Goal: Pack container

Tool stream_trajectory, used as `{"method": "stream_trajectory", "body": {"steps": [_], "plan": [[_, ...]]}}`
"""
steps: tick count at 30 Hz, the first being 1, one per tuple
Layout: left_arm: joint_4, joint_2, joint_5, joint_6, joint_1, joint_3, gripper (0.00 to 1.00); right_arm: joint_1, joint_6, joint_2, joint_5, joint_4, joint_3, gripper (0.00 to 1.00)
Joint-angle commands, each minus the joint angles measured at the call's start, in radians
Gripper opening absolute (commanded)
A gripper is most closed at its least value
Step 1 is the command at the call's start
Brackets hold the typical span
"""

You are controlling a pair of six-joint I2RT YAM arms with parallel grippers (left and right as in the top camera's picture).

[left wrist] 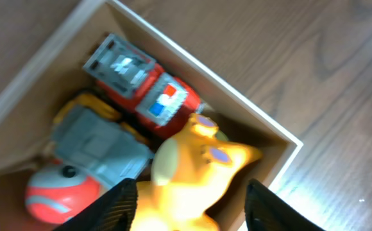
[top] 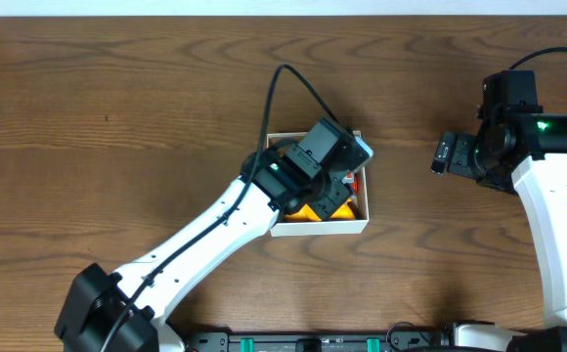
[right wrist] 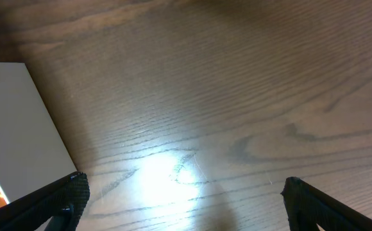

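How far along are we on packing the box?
Done: a red truck, a grey vehicle and a red-and-white ball lie inside the container. In hand: the left claw stands open over it, a yellow toy below its fingers, resting on the others. Left: the overhead view shows no loose toys on the table, so probably only lifting that arm clear. The right claw hangs open over the table.

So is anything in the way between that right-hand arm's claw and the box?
Nothing visible on the table: only bare wood lies between the right gripper and the container. From above, though, the left gripper hangs over the toys inside, blocking the opening.
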Motion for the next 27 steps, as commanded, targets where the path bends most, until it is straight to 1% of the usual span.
{"method": "stream_trajectory", "body": {"steps": [1, 7, 11, 13, 16, 19, 26, 27], "plan": [[-0.015, -0.028, -0.039, 0.004, 0.046, -0.010, 0.60, -0.005, -0.022, 0.003, 0.010, 0.000, -0.005, 0.99], [-0.029, -0.048, -0.043, -0.025, 0.194, -0.010, 0.65, -0.004, -0.023, 0.003, 0.008, 0.028, -0.005, 0.99], [-0.031, -0.063, -0.042, -0.045, 0.320, -0.010, 0.65, -0.004, -0.037, 0.003, -0.011, 0.056, -0.005, 0.99], [-0.037, -0.071, -0.034, -0.045, 0.355, -0.010, 0.64, -0.004, -0.037, 0.003, -0.021, 0.065, -0.005, 0.99], [-0.057, -0.080, 0.013, -0.043, 0.360, -0.010, 0.55, -0.004, -0.037, 0.003, -0.024, 0.075, -0.005, 0.99], [-0.081, -0.080, 0.031, -0.040, 0.320, -0.010, 0.48, -0.004, -0.036, 0.003, -0.025, 0.077, -0.005, 0.99], [-0.072, -0.073, 0.030, -0.040, 0.133, -0.011, 0.23, -0.004, -0.036, 0.003, -0.055, 0.074, -0.005, 0.99], [-0.069, -0.068, 0.030, -0.040, 0.108, -0.011, 0.15, -0.004, -0.036, 0.003, -0.060, 0.074, -0.005, 0.99]]}}
